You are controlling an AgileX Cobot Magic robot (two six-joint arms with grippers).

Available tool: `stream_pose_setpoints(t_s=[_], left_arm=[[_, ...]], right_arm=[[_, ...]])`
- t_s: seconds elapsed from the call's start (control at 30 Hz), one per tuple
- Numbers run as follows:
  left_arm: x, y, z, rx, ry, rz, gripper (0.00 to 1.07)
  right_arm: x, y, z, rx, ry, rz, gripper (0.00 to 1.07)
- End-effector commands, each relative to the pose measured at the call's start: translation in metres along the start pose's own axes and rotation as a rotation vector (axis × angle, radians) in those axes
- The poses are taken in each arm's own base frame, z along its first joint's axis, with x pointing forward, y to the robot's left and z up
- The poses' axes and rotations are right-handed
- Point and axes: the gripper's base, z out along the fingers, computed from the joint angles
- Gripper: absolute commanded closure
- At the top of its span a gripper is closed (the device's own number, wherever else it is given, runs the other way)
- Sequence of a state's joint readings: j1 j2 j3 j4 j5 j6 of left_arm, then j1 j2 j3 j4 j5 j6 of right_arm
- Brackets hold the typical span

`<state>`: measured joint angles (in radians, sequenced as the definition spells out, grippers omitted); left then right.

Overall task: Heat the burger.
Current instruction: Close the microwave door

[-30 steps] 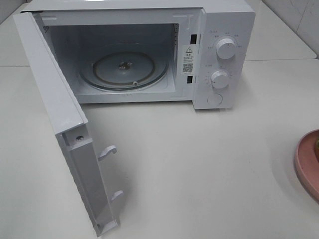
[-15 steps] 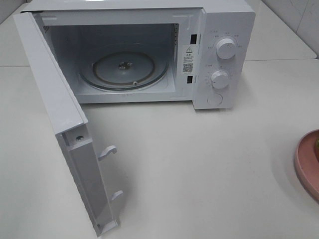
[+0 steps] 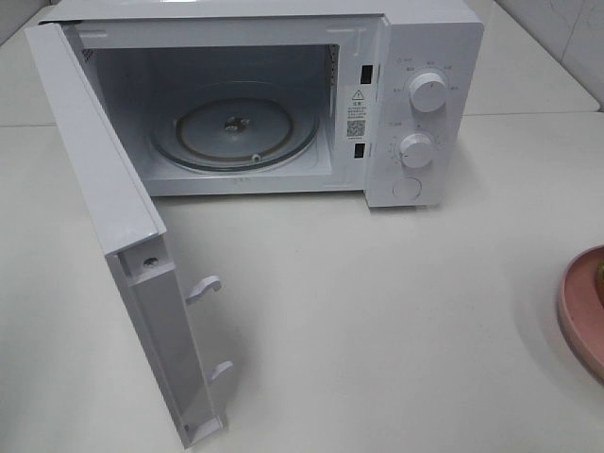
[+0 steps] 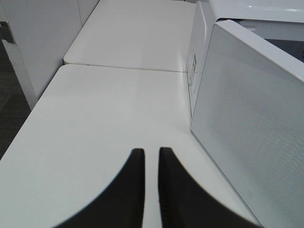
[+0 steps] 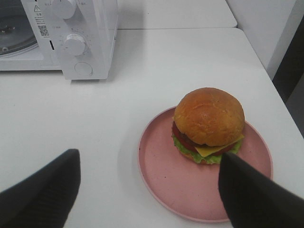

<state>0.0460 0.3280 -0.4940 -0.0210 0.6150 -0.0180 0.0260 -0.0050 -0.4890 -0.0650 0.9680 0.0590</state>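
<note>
The burger (image 5: 208, 121), with a golden-brown bun, lettuce, tomato and cheese, sits on a round pink plate (image 5: 166, 175) in the right wrist view. My right gripper (image 5: 149, 156) hovers just short of the plate, open wide, with one finger on each side and nothing between them. The left wrist view shows my left gripper (image 4: 151, 154) over bare table beside the microwave door (image 4: 251, 142). Its fingers (image 4: 135, 171) stand nearly together with nothing held. Neither gripper appears in the high view, where only the plate's edge (image 3: 578, 311) shows at the right.
The white microwave (image 3: 415, 94) stands at the back with its door (image 3: 94, 160) swung fully open to the left. Inside lies a bare glass turntable (image 3: 234, 132). Two knobs are on the microwave's right panel. The table's edge runs close to the right of the plate.
</note>
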Motion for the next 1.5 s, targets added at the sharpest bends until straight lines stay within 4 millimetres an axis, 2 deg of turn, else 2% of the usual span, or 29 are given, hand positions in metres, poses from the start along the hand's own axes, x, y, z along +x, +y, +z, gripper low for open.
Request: stream_pose_setpoints(t_s=[0.03, 0.07, 0.13, 0.17, 0.3, 0.37, 0.4, 0.43, 0.63, 0.67, 0.73, 0.77, 0.83, 0.87, 0.93, 1.13, 1.23, 1.3, 1.5], left_arm=[[-0.002, 0.0, 0.012, 0.005, -0.041, -0.01, 1.07], [-0.002, 0.0, 0.023, 0.005, -0.063, -0.012, 1.07], [-0.002, 0.0, 0.028, 0.004, -0.074, -0.012, 1.07], [-0.002, 0.0, 0.039, 0.003, -0.104, -0.013, 1.07], [0.001, 0.001, 0.053, 0.001, -0.146, -0.013, 1.07], [0.005, 0.002, 0.068, -0.001, -0.208, -0.013, 1.07], [0.005, 0.002, 0.068, -0.001, -0.208, -0.013, 1.07], [0.01, 0.002, 0.077, -0.003, -0.247, -0.013, 1.07], [0.027, 0.002, 0.099, 0.007, -0.335, 0.028, 1.07], [0.027, 0.002, 0.099, 0.007, -0.335, 0.028, 1.07], [0.032, 0.001, 0.117, 0.022, -0.307, 0.038, 1.07], [0.032, 0.001, 0.117, 0.022, -0.307, 0.038, 1.07], [0.034, 0.0, 0.132, 0.039, -0.279, 0.008, 1.07], [0.034, 0.0, 0.132, 0.039, -0.279, 0.008, 1.07], [0.036, -0.004, 0.144, 0.087, -0.264, 0.015, 1.07], [0.043, -0.019, 0.161, 0.254, -0.276, 0.046, 1.07], [0.044, -0.021, 0.163, 0.275, -0.283, 0.047, 1.07], [0.043, -0.029, 0.177, 0.361, -0.263, 0.079, 1.07], [0.042, -0.04, 0.187, 0.416, -0.24, 0.085, 1.07]], right_arm=[[0.001, 0.0, -0.004, 0.003, -0.033, -0.004, 0.31], [0.001, 0.0, -0.004, 0.003, -0.033, -0.004, 0.31], [0.001, 0.0, -0.004, 0.003, -0.033, -0.004, 0.31], [0.001, 0.0, -0.004, 0.003, -0.033, -0.004, 0.31], [0.001, 0.0, -0.004, 0.003, -0.033, -0.004, 0.31], [0.001, 0.0, -0.004, 0.003, -0.033, -0.004, 0.31], [0.001, 0.0, -0.004, 0.003, -0.033, -0.004, 0.31], [0.001, 0.0, -0.004, 0.003, -0.033, -0.004, 0.31], [0.001, 0.0, -0.004, 0.003, -0.033, -0.004, 0.31], [0.001, 0.0, -0.004, 0.003, -0.033, -0.004, 0.31], [0.001, 0.0, -0.004, 0.003, -0.033, -0.004, 0.31], [0.001, 0.0, -0.004, 0.003, -0.033, -0.004, 0.31], [0.001, 0.0, -0.004, 0.003, -0.033, -0.004, 0.31], [0.001, 0.0, -0.004, 0.003, -0.033, -0.004, 0.31], [0.001, 0.0, -0.004, 0.003, -0.033, -0.004, 0.31], [0.001, 0.0, -0.004, 0.003, -0.033, -0.004, 0.31], [0.001, 0.0, -0.004, 0.003, -0.033, -0.004, 0.31], [0.001, 0.0, -0.004, 0.003, -0.033, -0.004, 0.31], [0.001, 0.0, -0.004, 0.003, -0.033, -0.004, 0.31]])
